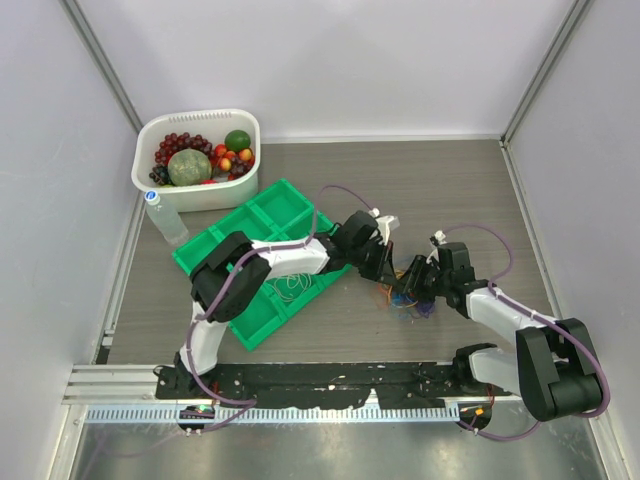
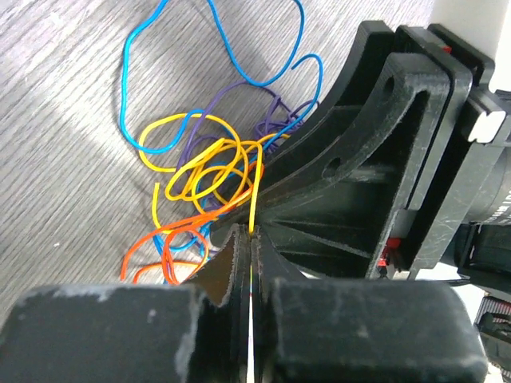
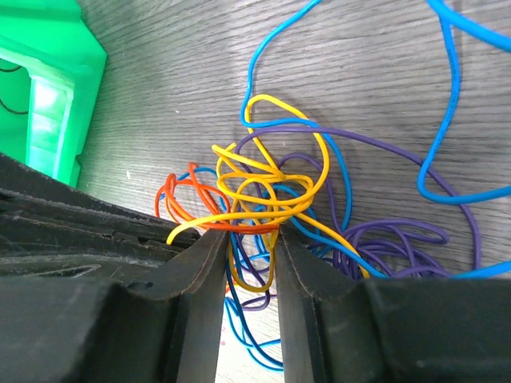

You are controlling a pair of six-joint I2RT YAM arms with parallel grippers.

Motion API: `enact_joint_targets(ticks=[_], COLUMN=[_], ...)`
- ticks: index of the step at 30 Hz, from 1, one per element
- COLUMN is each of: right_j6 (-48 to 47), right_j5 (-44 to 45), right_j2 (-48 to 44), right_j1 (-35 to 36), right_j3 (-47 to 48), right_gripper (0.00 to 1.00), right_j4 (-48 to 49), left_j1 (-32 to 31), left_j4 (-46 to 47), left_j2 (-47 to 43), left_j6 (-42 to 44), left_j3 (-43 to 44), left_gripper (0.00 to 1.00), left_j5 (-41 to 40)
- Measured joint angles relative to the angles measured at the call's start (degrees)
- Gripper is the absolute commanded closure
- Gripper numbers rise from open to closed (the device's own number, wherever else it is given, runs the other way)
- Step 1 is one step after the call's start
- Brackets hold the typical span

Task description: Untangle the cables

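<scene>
Left claw: my left claw [image 2: 246,231] was pressed together on the yellow cable [image 2: 253,199]; one strand ran straight down into the seam between the fingers.
Right claw: my right claw [image 3: 249,235] stood with its jaws a little apart, and a yellow loop hung down in the gap. Other yellow and orange strands lay across the fingertips [image 3: 200,243]. I could not tell whether any of them was gripped.
Both claws: from above they faced each other, close together, over the same knot, left [image 1: 385,268] and right [image 1: 415,275].
Cables: the cables [image 1: 408,300] lay in one tangle on the table [image 1: 440,190], just right of the green tray [image 1: 262,215], under and between my two claws.
Yellow: several loops were wound through one another at the middle of the knot.
Orange: the orange cable [image 2: 172,230] was bunched low on the tray side, touching the yellow.
Blue: the blue cable [image 3: 457,88] swept out in wide open curves on the bare wood, away from the knot.
Purple: the purple cable [image 3: 383,144] threaded under the yellow and coiled beside the right finger.
Tray: a few thin loops lay in a near compartment below my left arm, too small to tell their colours.
Far corner: a white tub [image 1: 200,113] of fruit stood behind the tray, with a bottle [image 1: 165,220] standing beside it.
</scene>
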Motion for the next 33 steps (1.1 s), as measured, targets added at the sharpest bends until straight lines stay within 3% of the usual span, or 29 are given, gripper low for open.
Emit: enact_joint_targets(ticks=[5, 11, 14, 18, 24, 31, 33], right_j6=[1.2, 3.6, 4.6, 5.1, 5.1, 3.9, 3.1], right_j5=[4.3, 12.2, 15.8, 20.2, 22.8, 22.4, 21.1], right_j2=[0.1, 0.6, -0.3, -2.4, -3.9, -1.7, -1.2], right_j1=[0.5, 0.4, 0.2, -1.5, -5.8, -10.1, -10.2], right_j3=[1.4, 3.3, 3.4, 3.2, 2.9, 4.5, 4.6], right_gripper=[0.65, 0.66, 0.66, 0.65, 0.61, 0.54, 0.48], right_j4=[-2.1, -3.7, -4.7, -6.9, -8.4, -8.0, -7.3], left_j1=[-0.6, -3.9, -5.8, -5.7, -5.4, -5.4, -5.4], left_j4=[-3.7, -8.4, -9.5, -9.1, -10.1, -16.5, -18.4], left_j2=[-4.2, -24.2, -35.2, -42.6, -44.9, -46.4, -47.6], left_j6=[2.6, 9.6, 12.9, 15.0, 17.2, 22.5, 23.4], left_j3=[-1.0, -0.7, 3.8, 10.2, 20.2, 25.8, 26.6], left_gripper=[1.0, 1.0, 1.0, 1.0, 1.0, 1.0, 1.0], left_j5=[-1.0, -5.0, -8.5, -12.9, -17.3, -24.2, -27.3])
